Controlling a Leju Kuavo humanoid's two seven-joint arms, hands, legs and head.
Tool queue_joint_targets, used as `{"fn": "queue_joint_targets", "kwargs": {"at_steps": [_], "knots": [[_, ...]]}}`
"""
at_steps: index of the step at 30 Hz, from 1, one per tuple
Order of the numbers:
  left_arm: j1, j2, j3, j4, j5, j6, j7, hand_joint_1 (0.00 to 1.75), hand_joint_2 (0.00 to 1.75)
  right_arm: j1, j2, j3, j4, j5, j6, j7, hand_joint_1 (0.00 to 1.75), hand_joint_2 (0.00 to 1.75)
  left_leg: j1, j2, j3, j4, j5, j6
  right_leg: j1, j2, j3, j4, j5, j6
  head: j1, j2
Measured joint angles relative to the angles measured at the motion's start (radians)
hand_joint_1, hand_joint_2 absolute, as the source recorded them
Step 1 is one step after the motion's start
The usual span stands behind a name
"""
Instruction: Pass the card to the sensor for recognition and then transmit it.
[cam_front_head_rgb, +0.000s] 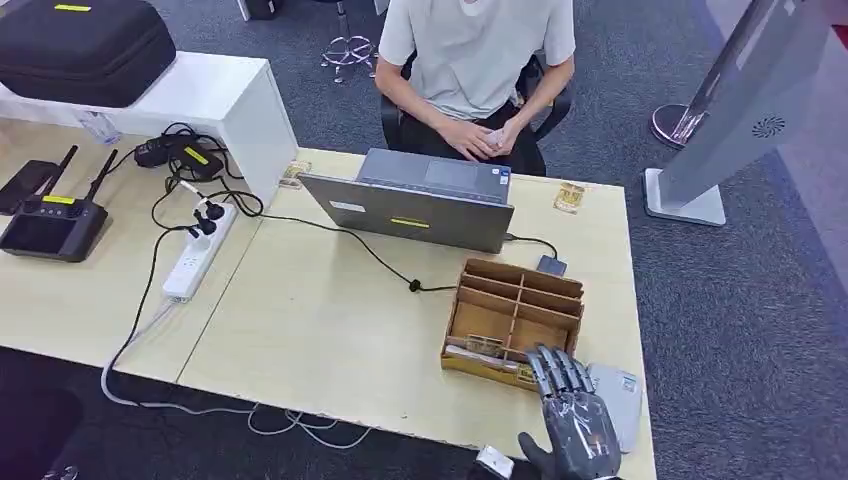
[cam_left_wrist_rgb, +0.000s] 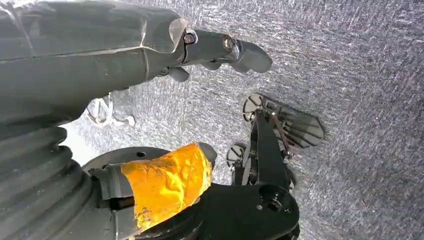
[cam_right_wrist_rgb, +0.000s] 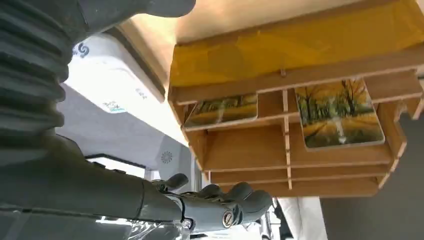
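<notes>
right hand (cam_front_head_rgb: 575, 415) raised at lower right of head view, back of hand to camera, fingers (cam_front_head_rgb: 558, 368) extended forward, slightly apart, holding nothing. left hand (cam_left_wrist_rgb: 150, 50) hangs low, fingers (cam_left_wrist_rgb: 240, 52) loosely curled, holding nothing.

Wooden organizer (cam_front_head_rgb: 515, 318) (matt), glossy cards (cam_right_wrist_rgb: 338, 113), rough carpet (cam_front_head_rgb: 740, 320)

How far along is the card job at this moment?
Nothing looks done yet. Two cards sit in the wooden organizer. In hand: the right hand hovers at the organizer's near edge, holding nothing; the left hand hangs over the carpet. Left: picking a card, presenting it to what looks like the grey sensor beside the organizer, then handing it on, perhaps to the seated person.
</notes>
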Motion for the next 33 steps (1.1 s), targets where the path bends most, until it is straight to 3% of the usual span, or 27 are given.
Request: {"fn": "queue_joint_targets", "kwargs": {"at_steps": [14, 26, 33], "knots": [[-0.002, 0.000, 0.000, 0.000, -0.021, -0.002, -0.003, 0.00, 1.75, -0.064, 0.058, 0.010, 0.121, -0.012, -0.013, -0.009, 0.00, 1.75, 0.000, 0.000, 0.000, 0.000, 0.000, 0.000, 0.000, 0.000, 0.000, 0.000, 0.000, 0.000, 0.000, 0.000], [-0.002, 0.000, 0.000, 0.000, -0.039, -0.009, -0.003, 0.00, 1.75, -0.091, 0.114, -0.035, 0.180, 0.018, -0.042, -0.018, 0.00, 1.75, 0.000, 0.000, 0.000, 0.000, 0.000, 0.000, 0.000, 0.000, 0.000, 0.000, 0.000, 0.000, 0.000, 0.000], [-0.002, 0.000, 0.000, 0.000, -0.042, -0.009, -0.003, 0.00, 1.75, -0.097, 0.121, -0.045, 0.191, 0.019, -0.044, -0.016, 0.00, 1.75, 0.000, 0.000, 0.000, 0.000, 0.000, 0.000, 0.000, 0.000, 0.000, 0.000, 0.000, 0.000, 0.000, 0.000]]}}
